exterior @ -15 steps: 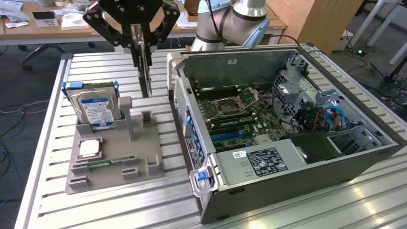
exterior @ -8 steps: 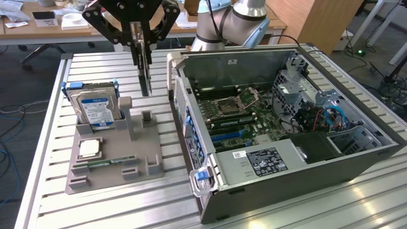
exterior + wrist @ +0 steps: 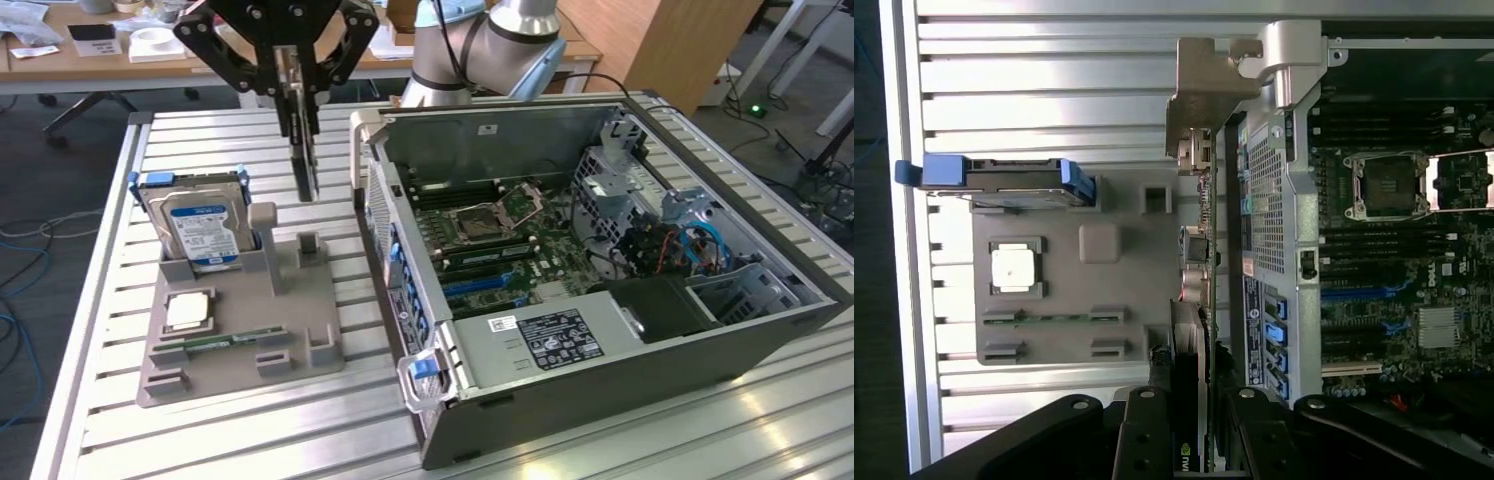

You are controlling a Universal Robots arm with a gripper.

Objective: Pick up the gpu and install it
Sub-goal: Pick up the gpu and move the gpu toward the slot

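Note:
The gpu [image 3: 306, 160] hangs on edge, long side roughly level, above the slatted table between the grey parts holder and the open computer case. My gripper [image 3: 299, 95] is shut on its upper edge, black fingers on either side. In the wrist view the gpu [image 3: 1194, 260] appears edge-on, its silver bracket [image 3: 1206, 90] at the far end, and my gripper [image 3: 1190, 405] clamps the near end. The card is lifted off the holder and hangs just outside the case's rear wall.
The grey holder [image 3: 296, 330] carries a hard drive [image 3: 200, 225] with a blue-white label, a square processor [image 3: 187, 310] and a narrow memory stick [image 3: 220, 340]. The open case [image 3: 694, 335] shows its motherboard [image 3: 487, 235] with blue slots [image 3: 478, 286]. Desks stand behind the table.

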